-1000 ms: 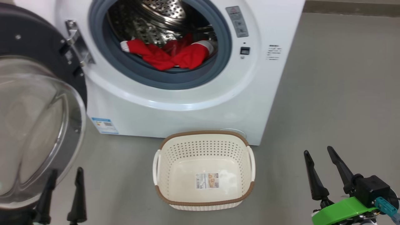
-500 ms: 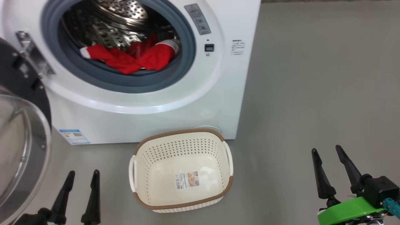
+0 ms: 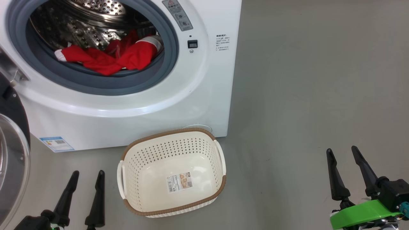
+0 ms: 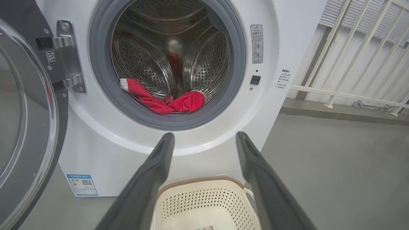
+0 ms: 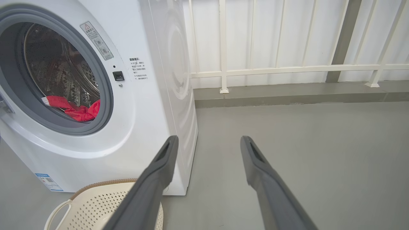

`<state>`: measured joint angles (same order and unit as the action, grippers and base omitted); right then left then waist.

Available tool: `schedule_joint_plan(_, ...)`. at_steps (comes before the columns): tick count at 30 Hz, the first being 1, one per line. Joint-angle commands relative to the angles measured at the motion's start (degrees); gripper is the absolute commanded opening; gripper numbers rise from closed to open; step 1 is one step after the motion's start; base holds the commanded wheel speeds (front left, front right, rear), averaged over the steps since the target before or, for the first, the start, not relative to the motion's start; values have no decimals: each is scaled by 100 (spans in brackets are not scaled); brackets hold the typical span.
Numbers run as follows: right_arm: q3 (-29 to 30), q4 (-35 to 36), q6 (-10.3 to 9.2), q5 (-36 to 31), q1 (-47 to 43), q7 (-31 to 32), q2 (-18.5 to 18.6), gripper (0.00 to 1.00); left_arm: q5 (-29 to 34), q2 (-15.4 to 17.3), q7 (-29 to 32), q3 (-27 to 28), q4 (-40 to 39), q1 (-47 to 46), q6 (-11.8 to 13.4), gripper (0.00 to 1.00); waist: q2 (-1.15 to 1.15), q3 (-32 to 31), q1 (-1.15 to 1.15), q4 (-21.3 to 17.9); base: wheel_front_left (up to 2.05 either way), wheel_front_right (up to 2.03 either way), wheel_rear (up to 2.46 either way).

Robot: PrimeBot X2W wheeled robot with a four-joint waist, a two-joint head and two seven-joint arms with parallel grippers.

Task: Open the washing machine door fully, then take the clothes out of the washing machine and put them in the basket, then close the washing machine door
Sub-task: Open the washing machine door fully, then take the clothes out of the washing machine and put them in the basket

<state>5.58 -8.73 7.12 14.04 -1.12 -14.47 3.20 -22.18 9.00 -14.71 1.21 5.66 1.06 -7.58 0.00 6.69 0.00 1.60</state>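
The white washing machine (image 3: 134, 105) stands open, its door (image 3: 12, 159) swung out to the left, black rim and clear glass showing (image 4: 25, 105). Red clothes (image 3: 108, 59) with white trim lie at the front of the steel drum, against the grey gasket (image 4: 166, 102) (image 5: 75, 110). The cream basket (image 3: 220, 166) with a brown rim sits on the floor before the machine, with nothing in it but its label (image 4: 204, 195) (image 5: 96, 204). My left gripper (image 3: 88, 175) is open, low, left of the basket. My right gripper (image 3: 342, 150) is open, far right over bare floor.
Grey floor (image 3: 303, 80) spreads wide to the right of the machine. A white railing (image 5: 271, 68) and a low kerb run behind it. A blue label (image 3: 57, 143) marks the machine's base.
The head camera has turned right: machine, door and basket have slid left in the view. Both grippers stay open and low; the left one shows further right and clear of the door.
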Motion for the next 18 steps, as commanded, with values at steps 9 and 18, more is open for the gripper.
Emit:
schedule_joint_plan(9,-86,140,36,-45,25,-52,17,100,77,23,-29,306,-155,-183,9,100,0,-46,0,11,0,0,0)
schedule_joint_plan(18,-100,141,36,-44,41,-52,5,100,42,24,-29,264,-91,-232,9,100,0,-39,0,76,1,-1,0)
